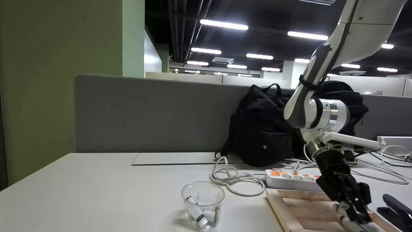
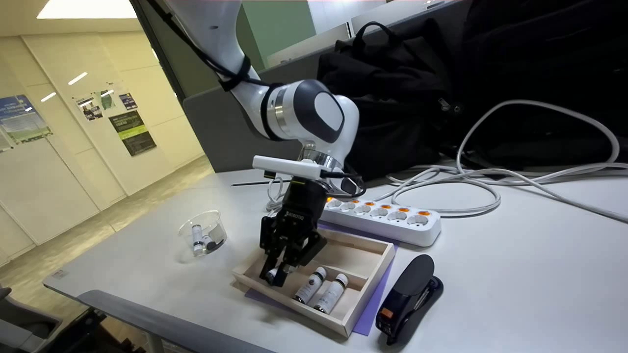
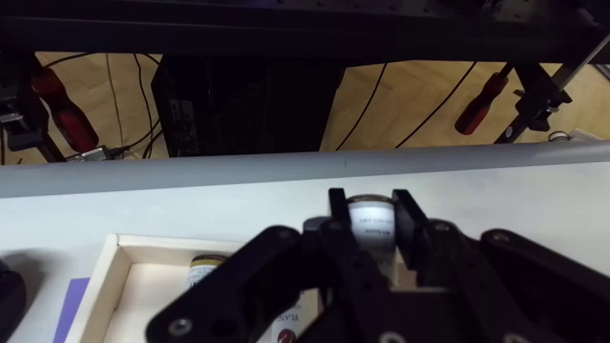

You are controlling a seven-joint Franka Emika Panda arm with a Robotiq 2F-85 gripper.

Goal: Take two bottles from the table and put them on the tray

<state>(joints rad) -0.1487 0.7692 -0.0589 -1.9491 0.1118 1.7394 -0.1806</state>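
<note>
Plainly, the black two-fingered gripper [image 3: 369, 202] is clamped on a cylindrical white-labelled bottle [image 3: 372, 226], in or just above the shallow pale wooden tray [image 2: 351, 257], near two similar bottles [image 2: 310, 286] lying inside.

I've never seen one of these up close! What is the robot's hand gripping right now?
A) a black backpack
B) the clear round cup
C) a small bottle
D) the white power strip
C: the wrist view shows the hand pinching a small white-labelled bottle from both sides.
</note>
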